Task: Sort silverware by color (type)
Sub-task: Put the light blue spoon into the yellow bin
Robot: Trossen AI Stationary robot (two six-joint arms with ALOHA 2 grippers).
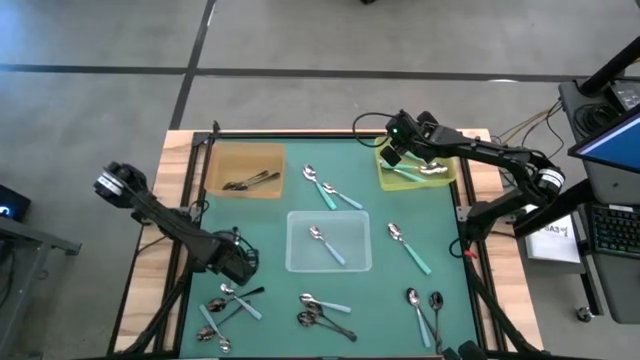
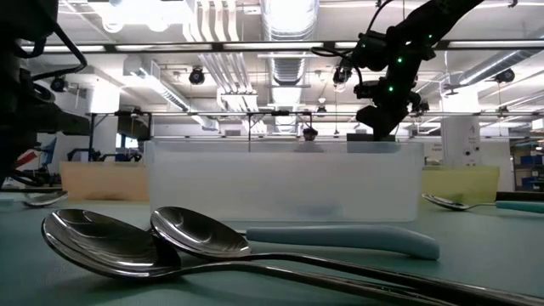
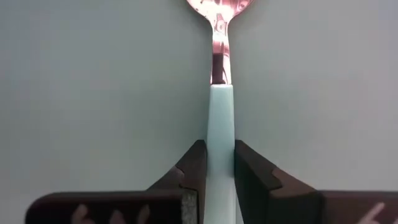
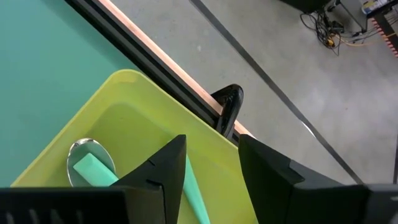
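My left gripper is low over the green mat at the near left, shut on a spoon with a pale-blue handle. The spoon's silver bowl points away from the fingers. My right gripper hangs open above the yellow-green tray at the far right. Teal-handled spoons lie in that tray, and one teal handle lies below the fingers. My left gripper pinches the spoon's pale-blue handle between its two fingers, one on each long side. The fingers lie along the handle, and the bowl end sticks out past their tips. The frames do not show whether the spoon is lifted off the mat.
A brown tray with dark spoons stands at the far left. A clear tray holding a pale-blue-handled spoon stands mid-table. Loose spoons lie near the left gripper, at the near middle, near right, right and far middle.
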